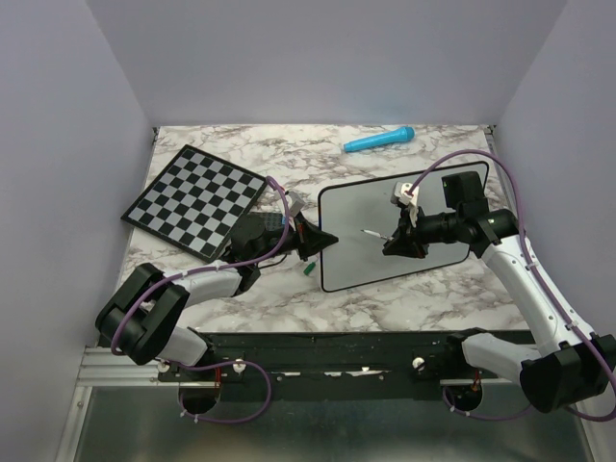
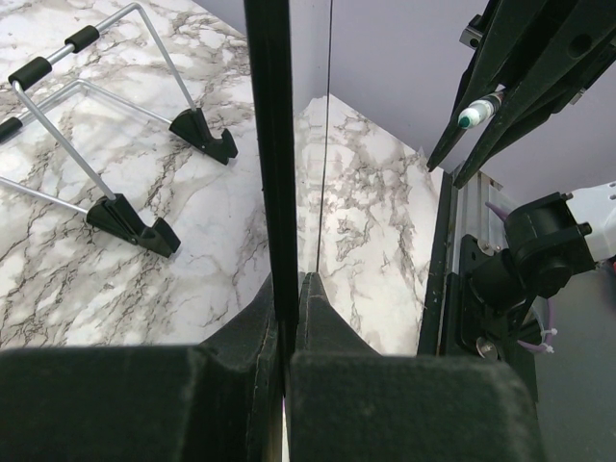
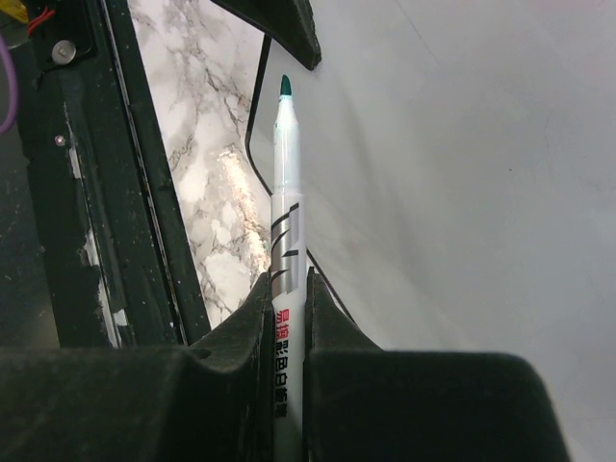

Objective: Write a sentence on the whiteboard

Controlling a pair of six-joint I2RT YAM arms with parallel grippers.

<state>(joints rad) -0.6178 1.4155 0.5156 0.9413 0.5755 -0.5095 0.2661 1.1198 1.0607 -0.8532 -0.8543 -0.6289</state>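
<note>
The whiteboard [image 1: 351, 255] is held up above the marble table, tilted, and its white surface shows no writing, so the sentence is not in view. My left gripper [image 1: 322, 239] is shut on the board's left black frame [image 2: 269, 144], with its jaws [image 2: 289, 289] pinching the edge. My right gripper [image 1: 393, 241] is over the middle of the board and shut on a white marker [image 3: 287, 192]. The marker's uncapped teal-green tip [image 1: 366, 232] points left, close to the board surface [image 3: 462, 192]. The marker also shows in the left wrist view [image 2: 478, 111].
A black-and-white chessboard [image 1: 194, 199] lies at the back left. A blue pen-like object [image 1: 378, 141] lies at the back centre. A small green cap [image 1: 308, 271] sits by the board's near left corner. A wire stand with black feet [image 2: 106, 115] stands on the marble.
</note>
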